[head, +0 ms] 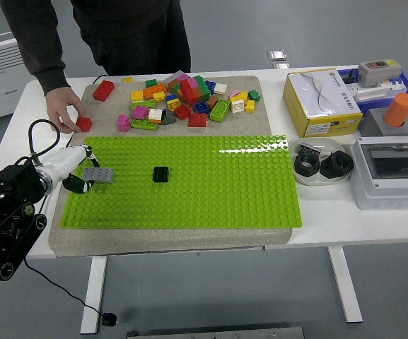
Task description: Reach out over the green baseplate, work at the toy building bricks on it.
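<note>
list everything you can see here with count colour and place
green studded baseplate: one, bright green, on a grey mat at table centre
grey toy brick: one, grey, on the baseplate's left end
black toy brick: one, black, on the baseplate right of the grey one
loose brick pile: many, mixed colours, on the mat beyond the baseplate
red brick: one, red, at the mat's far left corner
yellow and white box: one, right of the mat
black ring parts: two, black, in a pale dish
grey enclosure with clear lid: one, table's right edge
orange cylinder: one, on a grey block, far right
person's hand: one, on a small red brick at the mat's left edge
left hand: one, black and white, at the grey brick
</note>
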